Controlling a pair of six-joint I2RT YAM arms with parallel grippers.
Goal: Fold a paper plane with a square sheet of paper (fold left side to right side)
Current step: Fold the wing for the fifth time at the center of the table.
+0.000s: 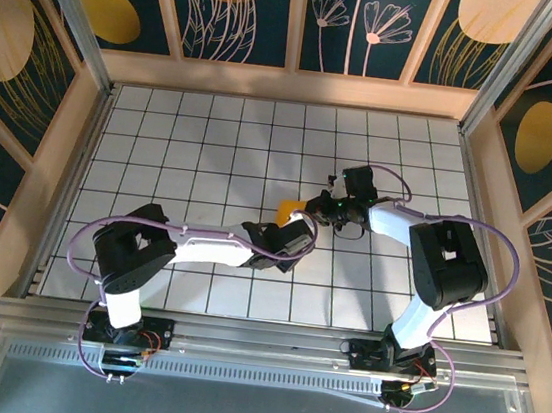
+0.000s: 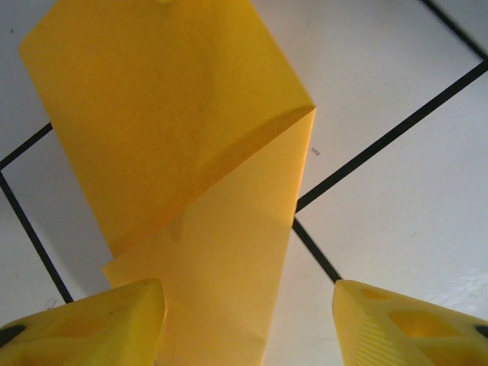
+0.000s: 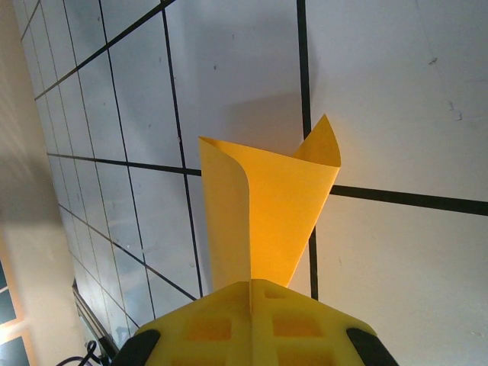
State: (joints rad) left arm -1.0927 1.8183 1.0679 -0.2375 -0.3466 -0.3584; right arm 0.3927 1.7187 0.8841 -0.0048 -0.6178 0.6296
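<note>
At the bottom of the top view both arm bases sit on the metal rail at the table's near edge. The left arm rises from the lower left, bends at a dark elbow and reaches low and nearly level to the right, towards the middle of the frame. The right arm climbs from the lower right to a bulky dark elbow at mid-right, then doubles back to the left. The two wrists meet just right of centre.

The left gripper [image 1: 303, 234] points up and to the right. In the left wrist view its jaws stand well apart, released: one yellow fingertip [image 2: 84, 324] is at the lower left corner and the other at the lower right. A strip of the sheet of paper [image 2: 191, 152] runs down between them, close beside the left-hand fingertip and clear of the other. Above that, the sheet curls over on itself into a soft, uncreased fold.

The right gripper [image 1: 329, 210] lies just above the left one in the top view. In the right wrist view the right gripper [image 3: 252, 293] is clenched, pads together, pinching the lower edge of the sheet of paper [image 3: 267, 206], which stands up from it as a loose open curl above the gridded table [image 3: 396, 91].

In the top view the sheet of paper [image 1: 291, 210] shows as a small orange patch at the centre of the table [image 1: 194, 136], just left of the right gripper.
</note>
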